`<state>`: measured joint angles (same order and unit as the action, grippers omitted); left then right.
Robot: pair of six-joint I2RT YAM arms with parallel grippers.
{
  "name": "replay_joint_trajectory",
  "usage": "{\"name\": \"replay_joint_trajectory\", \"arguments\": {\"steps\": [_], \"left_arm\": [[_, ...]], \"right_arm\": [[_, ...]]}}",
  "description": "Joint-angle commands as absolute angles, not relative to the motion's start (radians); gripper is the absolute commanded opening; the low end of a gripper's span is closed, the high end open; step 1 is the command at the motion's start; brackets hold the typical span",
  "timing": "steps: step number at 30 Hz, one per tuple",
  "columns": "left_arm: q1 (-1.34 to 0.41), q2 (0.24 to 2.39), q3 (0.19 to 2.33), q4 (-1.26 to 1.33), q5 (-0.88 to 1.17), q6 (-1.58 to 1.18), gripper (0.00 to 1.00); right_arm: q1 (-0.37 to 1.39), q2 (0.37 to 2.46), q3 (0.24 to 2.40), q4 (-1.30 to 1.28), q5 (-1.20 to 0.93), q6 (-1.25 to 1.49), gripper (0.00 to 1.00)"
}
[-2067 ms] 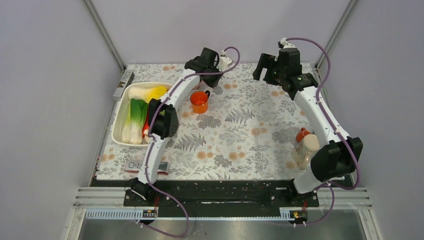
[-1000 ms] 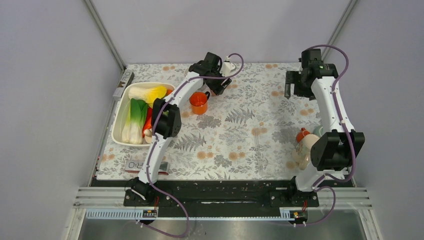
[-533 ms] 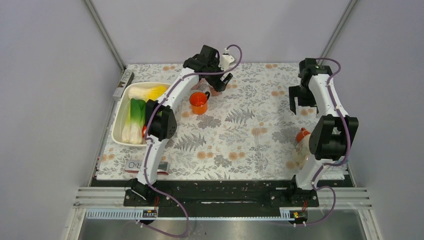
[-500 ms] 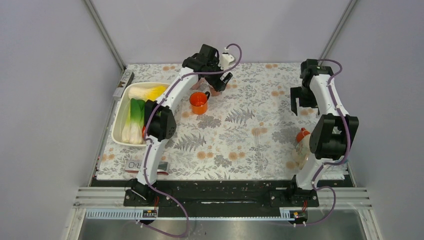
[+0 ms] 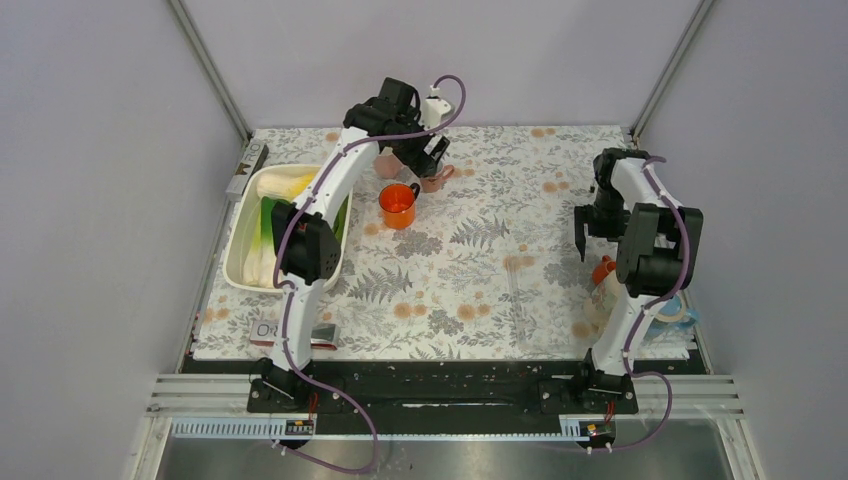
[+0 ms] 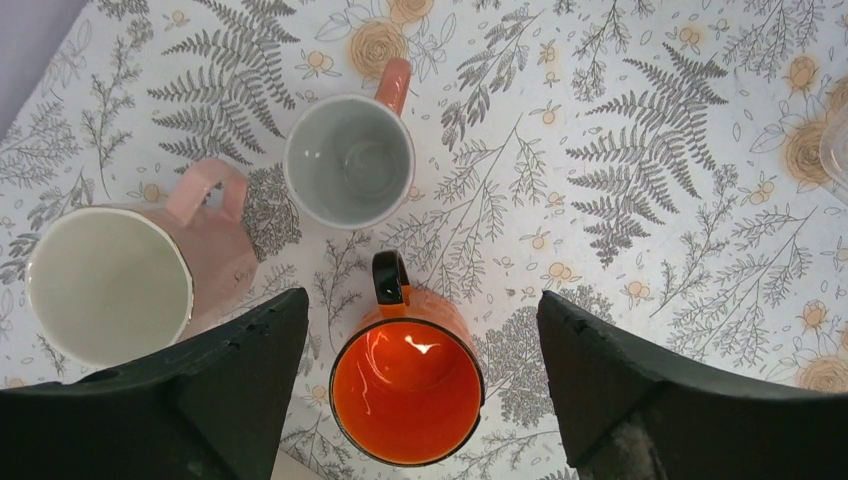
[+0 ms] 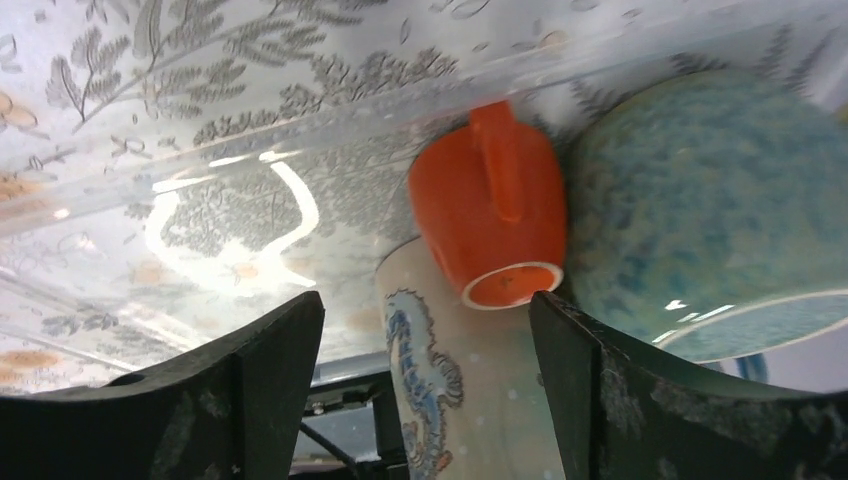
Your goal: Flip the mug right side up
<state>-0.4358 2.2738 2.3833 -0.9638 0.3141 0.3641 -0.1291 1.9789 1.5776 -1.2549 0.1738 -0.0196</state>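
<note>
One orange mug [image 6: 406, 392] upright at lower centre of left wrist view, pink mug [image 6: 110, 285] and grey mug [image 6: 348, 160] near it, left gripper [image 6: 420, 297] wide apart, empty, right gripper [image 7: 425, 298] apart over piled crockery [image 7: 490, 200]

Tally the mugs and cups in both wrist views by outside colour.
Orange: 2, the black-handled orange mug and the all-orange mug
Pink: 2, the large pink mug and the small pink-handled mug
Cream with blue print: 1, the cream mug
Blue-green speckled: 1, the speckled cup
Total: 6
</note>
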Motion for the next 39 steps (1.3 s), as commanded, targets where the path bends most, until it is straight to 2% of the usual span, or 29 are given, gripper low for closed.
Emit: {"name": "replay_joint_trajectory", "arguments": {"steps": [1, 5, 14, 22, 26, 28, 30, 39], "left_arm": [[-0.435, 2.233, 2.39, -0.968, 0.334, 0.356, 0.88], [-0.436, 2.232, 2.391, -0.961, 0.329, 0.358, 0.88], [-0.436, 2.224, 2.375, -0.961, 0.329, 0.366, 0.88], [-0.437, 2.218, 2.372, -0.961, 0.339, 0.368, 0.88], [-0.436, 2.206, 2.362, -0.962, 0.327, 0.374, 0.88], [-0.435, 2.197, 2.354, -0.962, 0.319, 0.377, 0.88], [-0.432, 2.185, 2.348, -0.969, 0.32, 0.378, 0.88], [-0.42, 2.172, 2.347, -0.992, 0.321, 0.375, 0.88]], "right_arm": [[-0.099, 1.954, 1.535, -1.284, 0.048, -0.006, 0.83], [-0.076, 1.956, 1.498, -1.271, -0.168, -0.006, 0.79], [-0.006, 1.931, 1.54, -1.28, -0.185, -0.022, 0.77], [0.093, 1.892, 1.655, -1.253, -0.02, -0.102, 0.73], [0.139, 1.95, 1.69, -1.215, 0.183, -0.165, 0.77], [0.14, 2.009, 1.691, -1.221, 0.26, -0.178, 0.73], [0.14, 2.046, 1.678, -1.215, 0.281, -0.187, 0.68], [0.14, 2.14, 1.668, -1.195, 0.267, -0.196, 0.64]]}}
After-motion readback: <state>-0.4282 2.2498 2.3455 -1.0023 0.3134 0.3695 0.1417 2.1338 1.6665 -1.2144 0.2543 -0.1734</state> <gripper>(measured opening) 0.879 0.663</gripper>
